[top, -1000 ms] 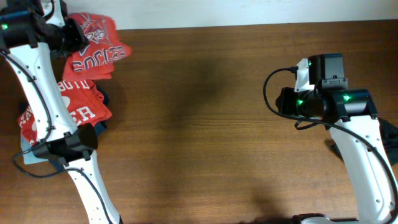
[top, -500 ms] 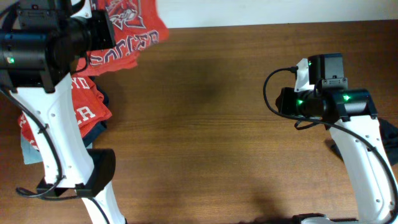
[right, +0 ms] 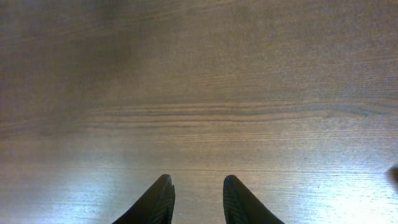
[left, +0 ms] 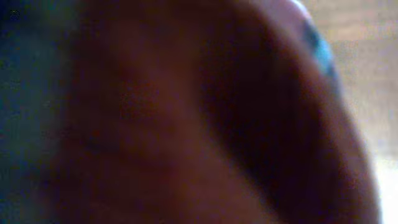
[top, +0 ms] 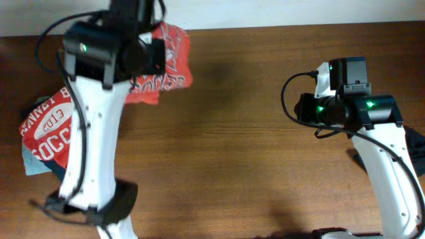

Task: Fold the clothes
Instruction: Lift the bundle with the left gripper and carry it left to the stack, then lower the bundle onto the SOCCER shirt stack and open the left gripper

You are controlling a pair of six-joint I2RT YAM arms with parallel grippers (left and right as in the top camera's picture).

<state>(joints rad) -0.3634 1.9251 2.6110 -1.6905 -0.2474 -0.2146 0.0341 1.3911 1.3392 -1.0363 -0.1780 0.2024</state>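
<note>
Left gripper (top: 151, 58) grips a bunched red tee (top: 169, 63) at the table's (top: 239, 146) far left edge, though my arm hides its fingers.
My left wrist view is only a red blur. The pile of clothes (top: 43, 129) lies left, partly under the arm. The right gripper (right: 199, 199) hovers over bare wood, fingers apart, empty.

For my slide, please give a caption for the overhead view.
The left arm holds a red tee above the table's far edge; other clothes lie piled nearby; the right arm stands aside, jaws open.
</note>
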